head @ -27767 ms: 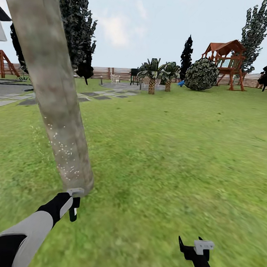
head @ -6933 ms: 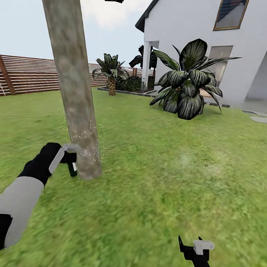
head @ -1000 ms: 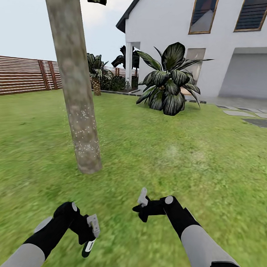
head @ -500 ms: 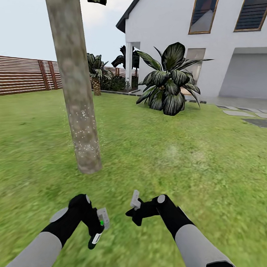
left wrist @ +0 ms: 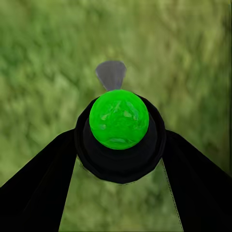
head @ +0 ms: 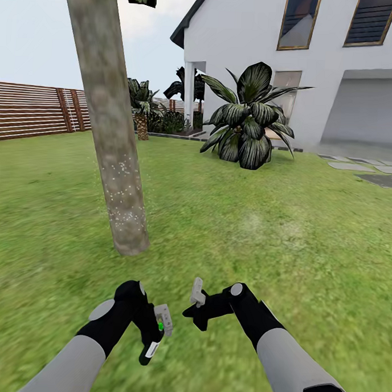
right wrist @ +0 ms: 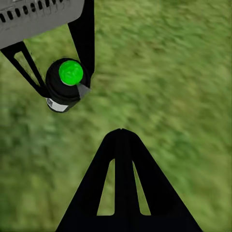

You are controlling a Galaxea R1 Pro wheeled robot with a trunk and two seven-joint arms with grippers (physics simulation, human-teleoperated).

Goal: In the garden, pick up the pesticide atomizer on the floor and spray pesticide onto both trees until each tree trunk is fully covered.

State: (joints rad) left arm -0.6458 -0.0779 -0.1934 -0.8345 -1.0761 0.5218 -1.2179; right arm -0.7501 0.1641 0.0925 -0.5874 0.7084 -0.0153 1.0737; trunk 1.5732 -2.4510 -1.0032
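Down in front of you, low over the grass (head: 286,223), your left gripper (head: 156,334) is clamped on the atomizer (head: 153,345), a small black bottle with a bright green cap that points toward the right gripper. From the left wrist view the green cap (left wrist: 119,119) sits squarely between the two dark fingers, so the hold looks firm. Your right gripper (head: 196,304) hangs just beside it with nothing in it; in its own wrist view its fingers look drawn together to a point, and the atomizer (right wrist: 66,84) shows close ahead of them.

The tree trunk (head: 110,135) stands ahead and to your left, near but well beyond the reach of either arm as they are held now. Its lower part carries a scatter of whitish specks (head: 123,195), which I read as pesticide already on the bark. Higher up the trunk looks bare, so this tree seems only partly covered.

Picking up the atomizer is done. Left to do, as far as I can judge: more spraying here, and possibly the other tree.
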